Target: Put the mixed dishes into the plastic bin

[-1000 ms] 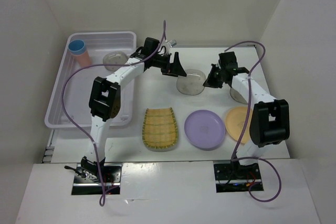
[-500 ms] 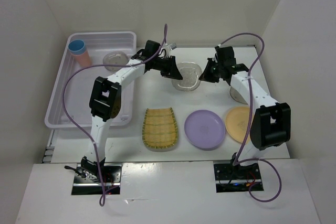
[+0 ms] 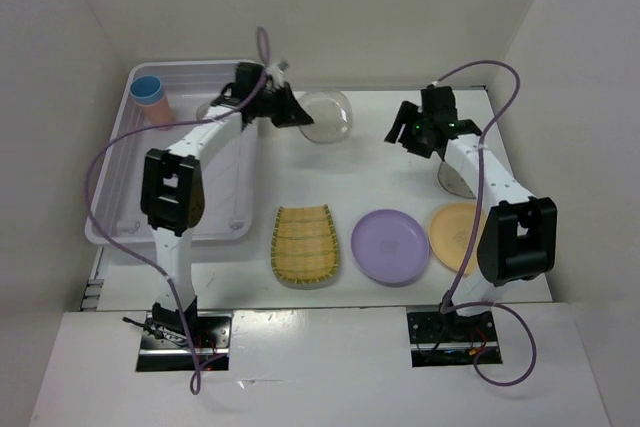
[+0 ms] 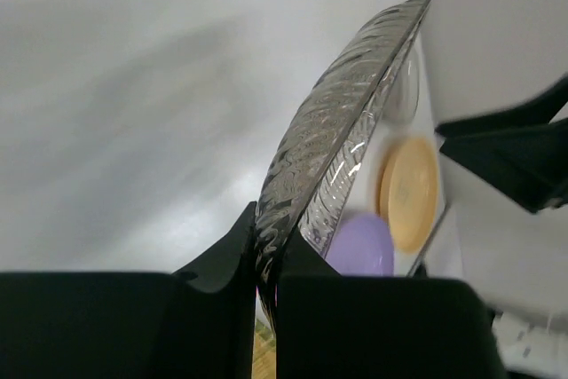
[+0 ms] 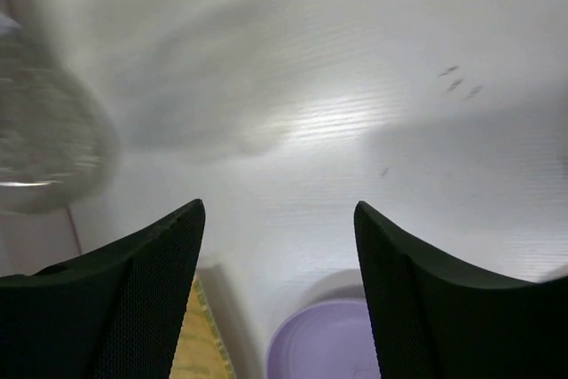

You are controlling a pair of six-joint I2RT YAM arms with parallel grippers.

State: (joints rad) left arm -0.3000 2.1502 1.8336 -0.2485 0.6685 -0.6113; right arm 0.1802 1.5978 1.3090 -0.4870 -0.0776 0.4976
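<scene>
While the left gripper pinched the rim of a small translucent grey plate between its almost closed fingers, that plate hung tilted on edge above the white table. It was just beside the far right corner of the large translucent white plastic bin, not over it. Inside the bin, a pink cup with a blue cup nested in it stood in the far left corner. The right gripper hovered over bare table to the right of the held plate, its fingers spread wide with nothing between them. Nearer the arm bases lay a row of dishes. From left to right these were a yellow ribbed rectangular tray, a round lilac plate and a round orange plate, the last partly hidden by the right arm.
</scene>
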